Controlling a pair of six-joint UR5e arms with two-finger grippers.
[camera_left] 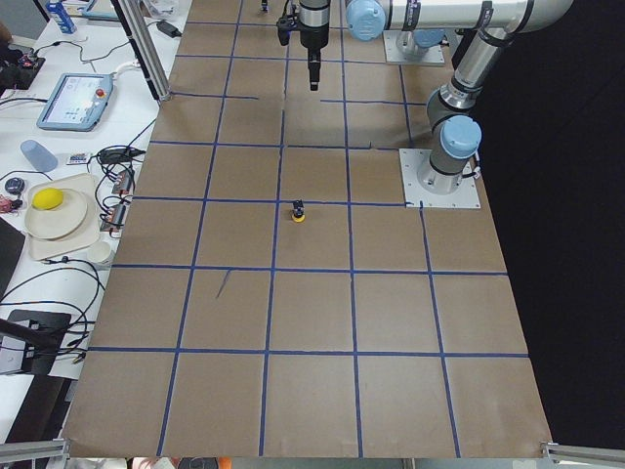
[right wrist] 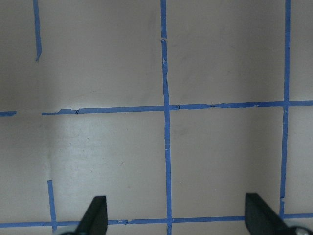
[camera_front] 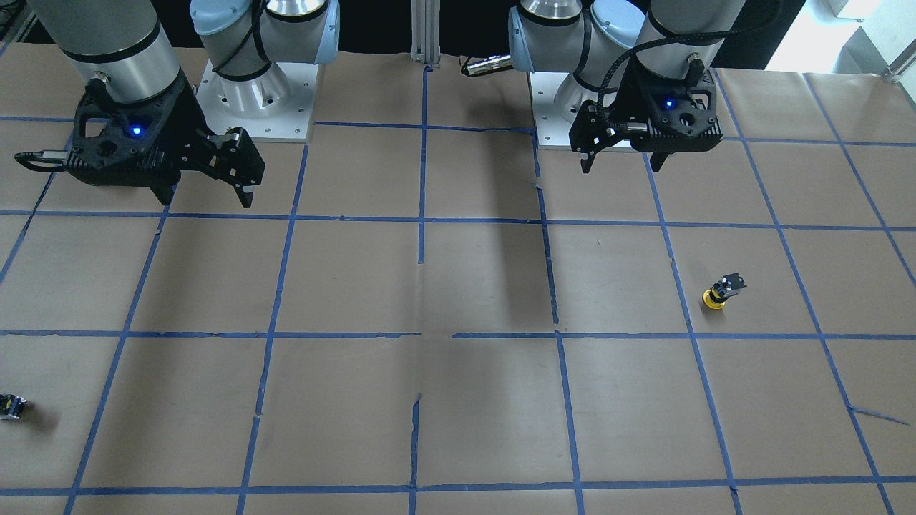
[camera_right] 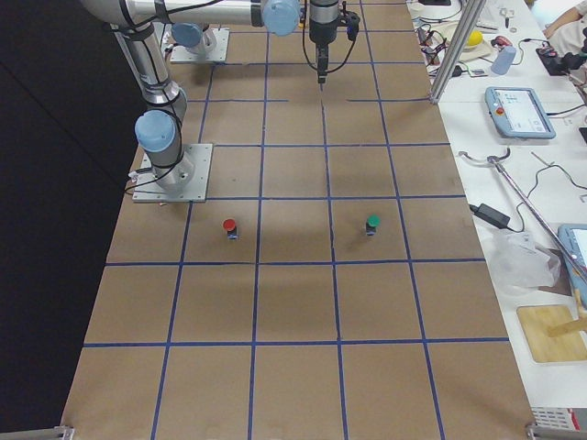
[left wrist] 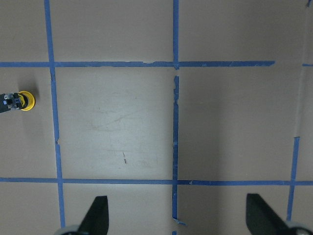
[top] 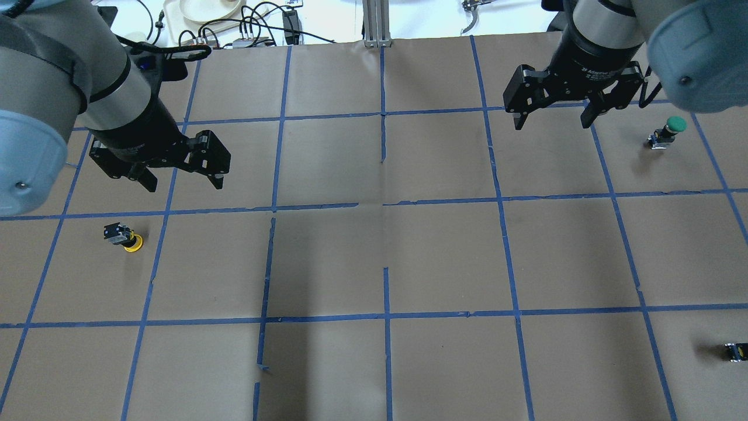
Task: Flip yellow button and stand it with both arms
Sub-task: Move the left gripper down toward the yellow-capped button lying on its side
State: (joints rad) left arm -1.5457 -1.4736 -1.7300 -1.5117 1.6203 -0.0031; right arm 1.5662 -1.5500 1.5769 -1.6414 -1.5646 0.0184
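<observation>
L gripper, R gripper wide open, empty — yellow button apart

A robotics lab: tape-gridded table, teach pendant on the side bench.

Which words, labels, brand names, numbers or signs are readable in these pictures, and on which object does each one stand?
No text can be read with certainty.
White print on the black collar above the right gripper: too blurred to read.
Tablet screen on the side bench: too small to read.
Yellow button: no legible marking shows.
</observation>
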